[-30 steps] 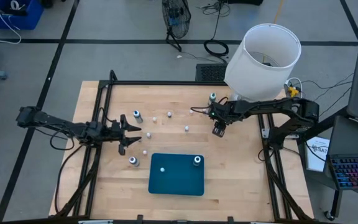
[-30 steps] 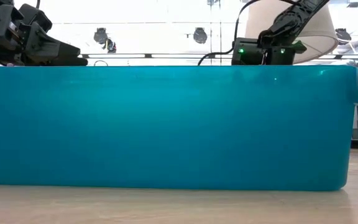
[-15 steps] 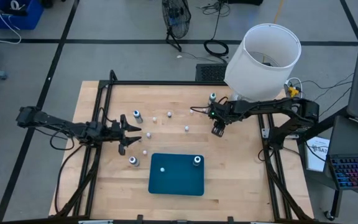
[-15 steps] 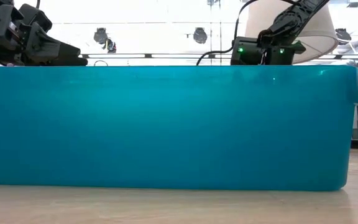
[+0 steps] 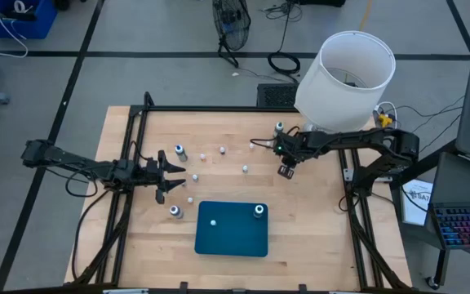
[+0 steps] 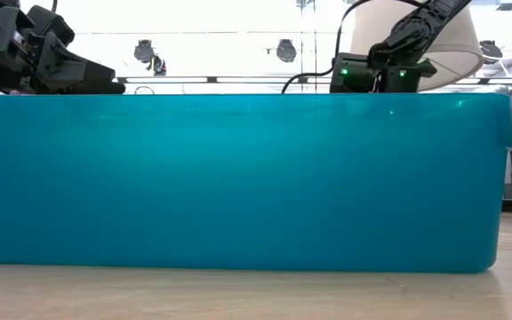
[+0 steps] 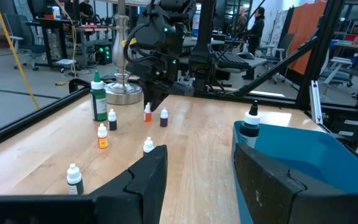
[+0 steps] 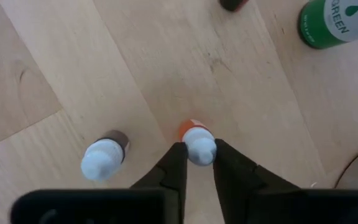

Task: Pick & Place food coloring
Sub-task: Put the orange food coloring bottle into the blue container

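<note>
Several tiny food coloring bottles stand on their bases on the wooden table: a grey one (image 5: 179, 152), whitish ones (image 5: 221, 150) (image 5: 245, 169) and a green one (image 5: 279, 127). Two more (image 5: 259, 211) stand on the dark-blue tray (image 5: 232, 241). My right gripper (image 5: 285, 170) points down at mid-table, shut on an orange bottle (image 8: 197, 144), next to a brown bottle (image 8: 106, 155). My left gripper (image 5: 172, 174) is open and empty, level above the table left of the tray; its fingers show in the left wrist view (image 7: 197, 177). My right gripper pinches the orange bottle's white cap (image 8: 199, 149) between its two fingertips (image 8: 178, 160), coming from above and pointing down. The bottle stands upright below the fingers (image 7: 146, 113). I cannot tell whether its base is on the table or just clear of it.
A big white lampshade (image 5: 345, 77) stands at the table's far right corner. The tray's teal wall (image 6: 238, 178) fills the low view. The black frame rails (image 5: 219, 109) run along the table's edges. People and desks show in the room beyond (image 7: 253, 25).
</note>
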`<action>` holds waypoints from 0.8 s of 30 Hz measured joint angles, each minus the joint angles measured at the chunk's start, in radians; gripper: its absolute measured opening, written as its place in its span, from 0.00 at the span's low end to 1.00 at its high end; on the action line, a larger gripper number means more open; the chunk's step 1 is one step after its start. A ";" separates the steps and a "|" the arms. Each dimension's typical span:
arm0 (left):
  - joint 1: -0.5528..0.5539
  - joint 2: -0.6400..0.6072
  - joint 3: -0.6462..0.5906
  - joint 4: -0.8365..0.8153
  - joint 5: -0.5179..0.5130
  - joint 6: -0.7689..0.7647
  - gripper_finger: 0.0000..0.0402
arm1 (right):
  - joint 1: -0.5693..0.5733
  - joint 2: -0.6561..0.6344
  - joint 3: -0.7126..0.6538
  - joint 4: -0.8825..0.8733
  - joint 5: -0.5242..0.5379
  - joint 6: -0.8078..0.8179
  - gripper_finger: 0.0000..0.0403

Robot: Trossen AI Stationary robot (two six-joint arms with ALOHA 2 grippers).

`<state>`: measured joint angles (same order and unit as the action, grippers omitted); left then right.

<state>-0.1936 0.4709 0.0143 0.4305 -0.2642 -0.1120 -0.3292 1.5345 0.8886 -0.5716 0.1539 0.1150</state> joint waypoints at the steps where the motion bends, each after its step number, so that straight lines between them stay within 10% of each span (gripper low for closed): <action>1: 0.000 0.000 0.000 0.000 0.000 0.000 0.46 | -0.004 0.000 0.000 0.001 -0.001 0.000 0.10; 24: 0.000 0.000 0.000 0.000 0.000 0.000 0.46 | 0.043 -0.182 0.002 0.021 0.002 -0.042 0.10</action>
<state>-0.1936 0.4712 0.0143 0.4305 -0.2638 -0.1120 -0.2859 1.3530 0.8909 -0.5504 0.1558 0.0729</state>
